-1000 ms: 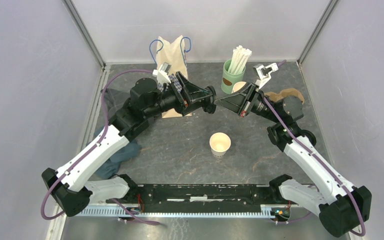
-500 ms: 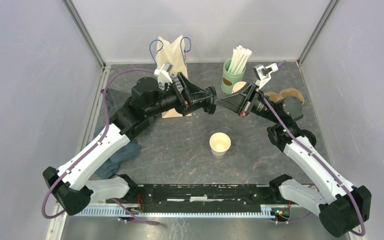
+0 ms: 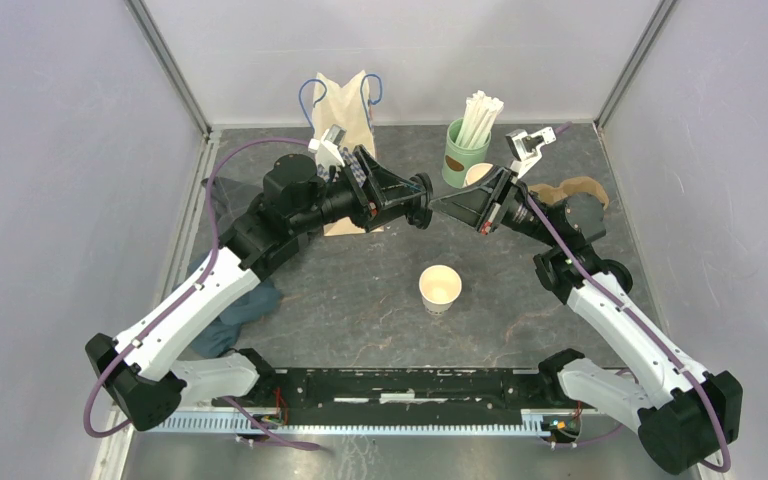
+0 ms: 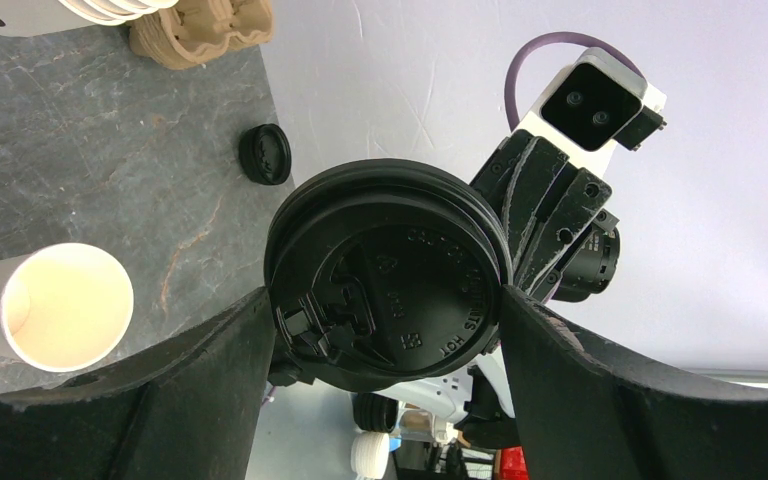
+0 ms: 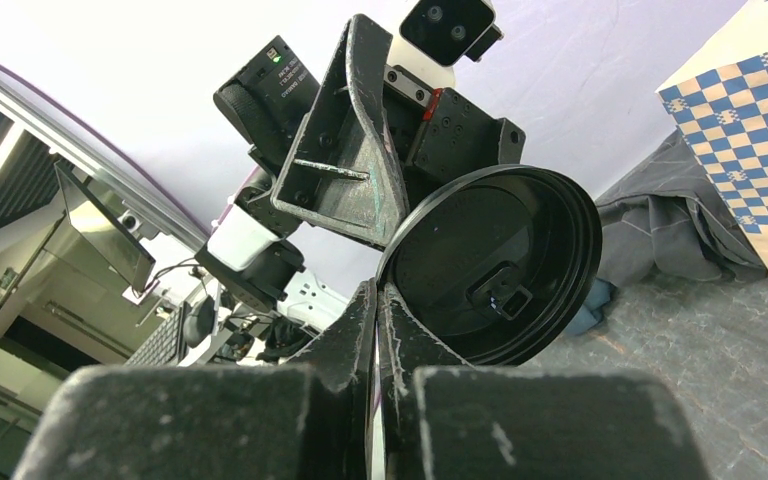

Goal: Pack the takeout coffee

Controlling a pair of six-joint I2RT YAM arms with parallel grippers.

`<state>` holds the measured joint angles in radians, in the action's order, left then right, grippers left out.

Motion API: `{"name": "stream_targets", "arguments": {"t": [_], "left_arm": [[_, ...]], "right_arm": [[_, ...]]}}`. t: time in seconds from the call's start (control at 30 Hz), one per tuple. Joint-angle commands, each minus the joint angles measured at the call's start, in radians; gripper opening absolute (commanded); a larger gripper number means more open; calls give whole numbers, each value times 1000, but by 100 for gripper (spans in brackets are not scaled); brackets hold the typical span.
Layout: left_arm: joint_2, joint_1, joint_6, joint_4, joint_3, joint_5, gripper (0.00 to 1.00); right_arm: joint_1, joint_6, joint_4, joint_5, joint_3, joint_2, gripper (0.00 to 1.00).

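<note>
The right gripper (image 5: pixel 377 300) is pinched fully together on the rim of a black plastic lid (image 5: pixel 500 260) and holds it on edge in mid-air. In the right wrist view the lid's hollow underside fills the middle of the frame. The left gripper (image 4: pixel 387 295) faces it from the other side, jaws wide apart with the same lid between them. In the left wrist view the lid's embossed top sits centre frame and each finger meets the rim, but I cannot tell whether they press on it. In the top view the two grippers meet nose to nose just above the centre of the frame, over the dark stone-look table (image 3: pixel 360 290).

An open white paper cup (image 3: pixel 440 288) stands upright and lidless just below that meeting point, apart from both arms. A second lid (image 4: pixel 265 155) lies flat on the table in the upper left of the left wrist view, near the brown pulp cup carrier (image 4: pixel 200 30). Nested white cups (image 4: pixel 20 12) with black print show at that view's top-left corner.

In the top view a green cup of white straws (image 3: pixel 465 150) stands at upper centre-right. A paper bag (image 3: pixel 345 105) with blue handles stands at upper centre-left, behind the left arm. A dark cloth (image 3: pixel 235 305) lies at the left, beneath that arm.
</note>
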<state>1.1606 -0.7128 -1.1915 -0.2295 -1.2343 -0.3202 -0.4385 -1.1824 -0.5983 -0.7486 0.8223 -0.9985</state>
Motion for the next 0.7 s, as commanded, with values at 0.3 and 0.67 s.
{"name": "stream_targets", "arguments": {"t": [0.3,0.67], "left_arm": [[-27,4,32,18,-14,-1,79],[8,-43,255,-286,-110,161,76]], "right_arm": [[-4,32,14,19,5,22,26],[22,851,1310,629,524,-6,67]]}}
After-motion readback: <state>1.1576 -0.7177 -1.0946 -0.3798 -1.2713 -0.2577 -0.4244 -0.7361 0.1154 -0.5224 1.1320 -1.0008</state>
